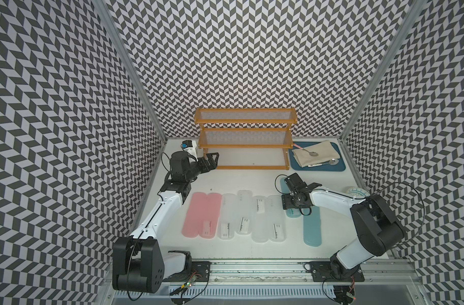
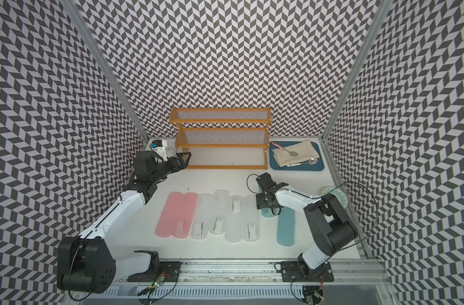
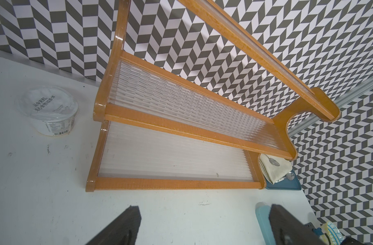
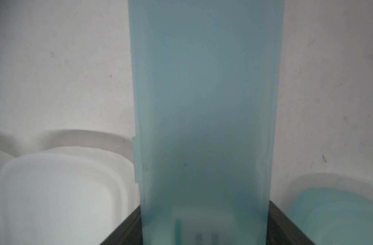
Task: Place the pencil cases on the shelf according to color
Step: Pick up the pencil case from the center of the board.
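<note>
Eight long, flat, translucent plastic pencil cases (image 1: 261,221) lie side by side on the white tabletop (image 1: 238,182), grouped as two pink cases (image 1: 192,215), four frosted clear and two light blue, likely so each colour can take its own tier. The light blue case (image 4: 206,95) nearest the clear ones sits between the fingers of the right end effector (image 4: 204,224), which spans its narrow width. Both long edges meet the fingers, though a firm grip cannot be confirmed. The left end effector (image 1: 213,161) hangs wide open and empty beside the bare three-tier orange-brown wooden shelf (image 1: 242,167).
</note>
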Available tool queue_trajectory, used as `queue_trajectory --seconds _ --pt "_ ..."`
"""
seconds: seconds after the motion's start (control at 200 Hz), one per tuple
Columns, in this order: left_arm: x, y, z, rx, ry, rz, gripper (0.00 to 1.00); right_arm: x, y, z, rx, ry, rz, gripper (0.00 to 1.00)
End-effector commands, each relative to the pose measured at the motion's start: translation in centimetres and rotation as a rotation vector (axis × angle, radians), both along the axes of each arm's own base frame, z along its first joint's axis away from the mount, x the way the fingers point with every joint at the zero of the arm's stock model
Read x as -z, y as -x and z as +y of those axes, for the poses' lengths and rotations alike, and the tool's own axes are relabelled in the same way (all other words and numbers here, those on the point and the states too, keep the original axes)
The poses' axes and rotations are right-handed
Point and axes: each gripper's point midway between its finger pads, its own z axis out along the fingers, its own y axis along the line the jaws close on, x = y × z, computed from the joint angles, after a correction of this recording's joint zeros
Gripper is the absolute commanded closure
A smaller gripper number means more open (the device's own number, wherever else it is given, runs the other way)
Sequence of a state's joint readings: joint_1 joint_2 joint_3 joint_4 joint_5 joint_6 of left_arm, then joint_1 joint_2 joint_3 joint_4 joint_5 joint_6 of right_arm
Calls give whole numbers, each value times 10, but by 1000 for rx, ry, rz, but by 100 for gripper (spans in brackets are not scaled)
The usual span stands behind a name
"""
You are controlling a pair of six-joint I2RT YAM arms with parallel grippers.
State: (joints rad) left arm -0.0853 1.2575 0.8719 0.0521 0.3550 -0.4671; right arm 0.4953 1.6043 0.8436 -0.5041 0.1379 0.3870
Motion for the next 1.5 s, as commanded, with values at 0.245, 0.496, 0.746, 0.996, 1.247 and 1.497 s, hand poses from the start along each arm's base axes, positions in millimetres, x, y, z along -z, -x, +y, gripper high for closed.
queue_trajectory --seconds 0.245,0.496,0.746,0.996,1.247,1.497 --pt "-12 2 0 1 -14 -39 1 -7 4 -7 62 7 -23 11" --pt "-12 2 -2 12 -4 -36 0 -1 16 -1 50 -12 -4 14" --pt "-11 1 -2 6 -8 -35 1 -2 14 -3 59 -5 -30 24" --pt "-29 9 -4 2 -38 -124 0 -39 3 3 53 -57 -137 34" --pt "-85 3 -25 45 -61 -229 1 -97 -13 14 4 -96 -252 35" --pt "-144 -12 -44 96 -33 -417 0 -169 -40 45 -101 -211 -392 33"
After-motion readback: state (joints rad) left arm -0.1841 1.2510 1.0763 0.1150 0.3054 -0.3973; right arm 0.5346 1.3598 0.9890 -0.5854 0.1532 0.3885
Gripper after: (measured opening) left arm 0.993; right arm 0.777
